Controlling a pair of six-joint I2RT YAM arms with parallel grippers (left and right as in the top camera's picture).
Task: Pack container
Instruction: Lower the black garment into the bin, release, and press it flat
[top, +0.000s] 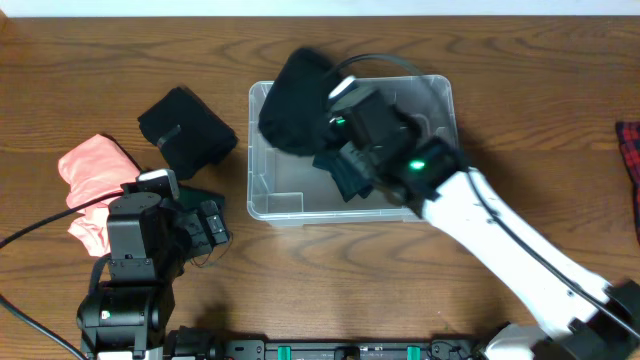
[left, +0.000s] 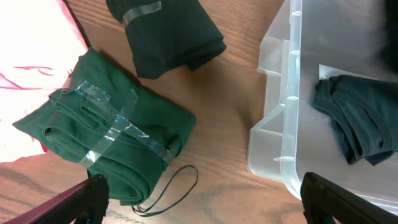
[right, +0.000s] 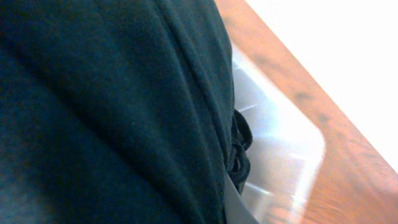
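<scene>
One garment sits in the container; right tool grips a black bundle at its 11 o'clock; left tool gapes empty; three bundles wait at 9 o'clock.

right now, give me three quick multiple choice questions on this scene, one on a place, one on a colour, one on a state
1. Relative to the container, the taped green garment lies: A inside; B outside, on the table; C on its rim.
2. The garment at the far left is: A pink; B blue; C white.
3. The left gripper is: A shut on a garment; B shut, empty; C open.

Answers: 1 B, the left wrist view shows it on wood outside the bin wall. 2 A, the pink garment is leftmost. 3 C, its fingers stand wide apart with nothing gripped.
</scene>
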